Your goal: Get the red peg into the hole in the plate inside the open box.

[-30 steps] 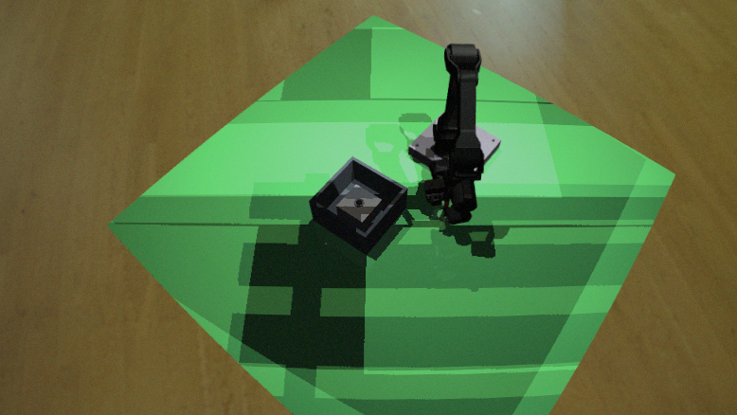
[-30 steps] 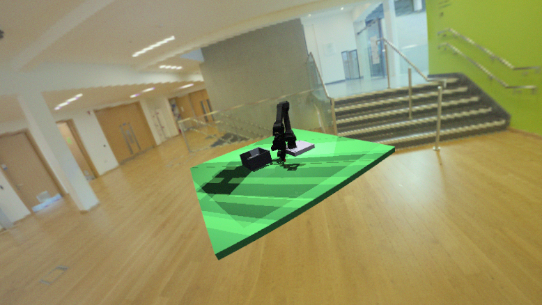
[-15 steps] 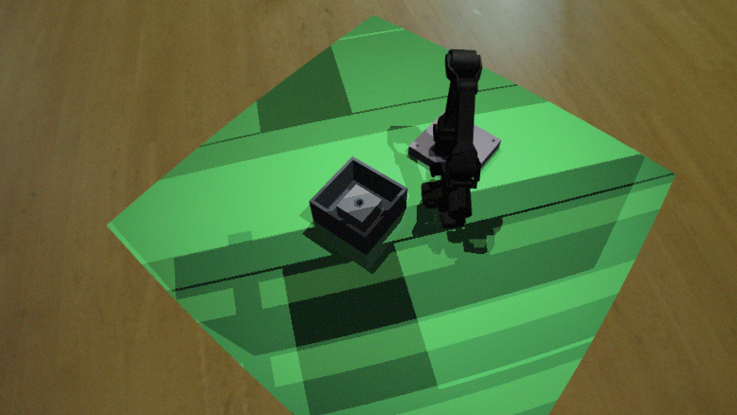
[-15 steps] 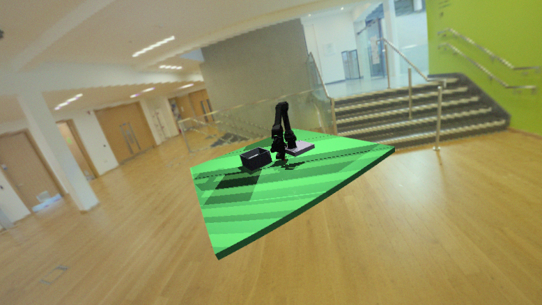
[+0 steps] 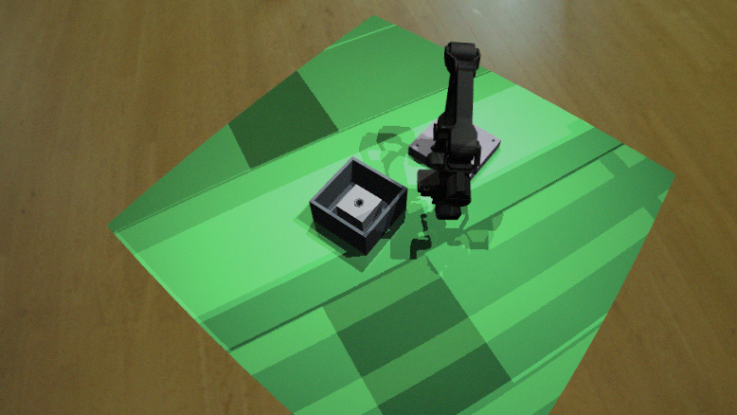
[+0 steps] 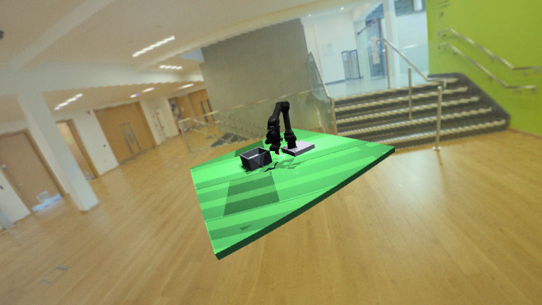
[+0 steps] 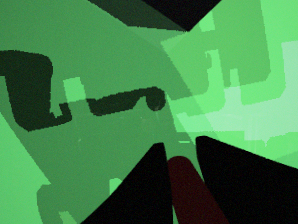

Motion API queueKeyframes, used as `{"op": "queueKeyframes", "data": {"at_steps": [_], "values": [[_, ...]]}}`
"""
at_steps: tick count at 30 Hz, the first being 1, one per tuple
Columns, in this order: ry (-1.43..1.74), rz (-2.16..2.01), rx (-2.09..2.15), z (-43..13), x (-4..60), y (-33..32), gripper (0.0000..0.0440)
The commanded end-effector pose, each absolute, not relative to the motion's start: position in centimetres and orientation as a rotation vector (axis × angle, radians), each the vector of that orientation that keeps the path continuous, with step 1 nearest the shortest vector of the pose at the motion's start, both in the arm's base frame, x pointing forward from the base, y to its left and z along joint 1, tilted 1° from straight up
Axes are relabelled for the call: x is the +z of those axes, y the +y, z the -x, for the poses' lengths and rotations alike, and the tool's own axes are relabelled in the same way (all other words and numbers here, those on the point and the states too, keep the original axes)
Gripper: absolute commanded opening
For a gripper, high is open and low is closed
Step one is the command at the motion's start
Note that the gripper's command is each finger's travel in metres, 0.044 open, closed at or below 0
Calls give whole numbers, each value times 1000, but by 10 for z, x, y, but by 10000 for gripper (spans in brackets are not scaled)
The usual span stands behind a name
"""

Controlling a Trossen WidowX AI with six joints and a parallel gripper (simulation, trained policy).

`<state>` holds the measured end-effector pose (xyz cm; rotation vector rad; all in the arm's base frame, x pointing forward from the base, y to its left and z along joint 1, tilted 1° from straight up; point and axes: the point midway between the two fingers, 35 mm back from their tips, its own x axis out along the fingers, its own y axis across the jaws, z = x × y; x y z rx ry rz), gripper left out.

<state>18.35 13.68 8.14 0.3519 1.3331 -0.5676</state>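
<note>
The gripper [image 5: 448,209] [image 6: 275,150] [image 7: 180,149] is closed on the red peg [image 7: 192,187], its two dark fingers pressing in from either side, and it hangs over the bench beside the box, outside the walls. Largest of all is the bench [image 5: 288,206] [image 6: 295,189], a green slab crossed by lighter and darker bands and patches of shadow, with a wooden floor [image 5: 62,154] [image 6: 360,257] around it. Next comes the black arm [image 5: 461,98] [image 6: 287,121], which rises from its base, bends over at the top and reaches down to the gripper. The pale base plate [image 5: 489,140] [image 6: 308,146] lies flat on the bench, a few small dark holes showing near its corners. Near it stands the open box [image 5: 337,223] [image 6: 256,161], dark grey, square and upright, its top uncovered. Inside, at the bottom, sits the light grey plate [image 5: 352,212] with a round hole [image 5: 359,202] near its middle, and no peg stands in that hole. Smallest is the peg itself, rounded at the end that shows in the wrist view and dark red in the shade between the fingers; its other end runs out of that view.

The black robotic gripper [image 5: 447,212] [image 6: 276,151] [image 7: 180,149] is now higher and slightly nearer the dark grey, open-topped square box [image 5: 337,224] [image 6: 256,161]; light-and-shadow bands slant more steeply across the green tabletop [image 5: 206,267] [image 6: 303,182] [image 7: 125,145].
</note>
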Motion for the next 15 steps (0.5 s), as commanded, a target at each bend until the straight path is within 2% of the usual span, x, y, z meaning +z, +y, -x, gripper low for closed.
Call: {"op": "queueKeyframes", "data": {"at_steps": [1,15], "values": [[1294,-384,-584,-193,98,133,0],[1161,-518,-707,-241,129,100,0]]}}
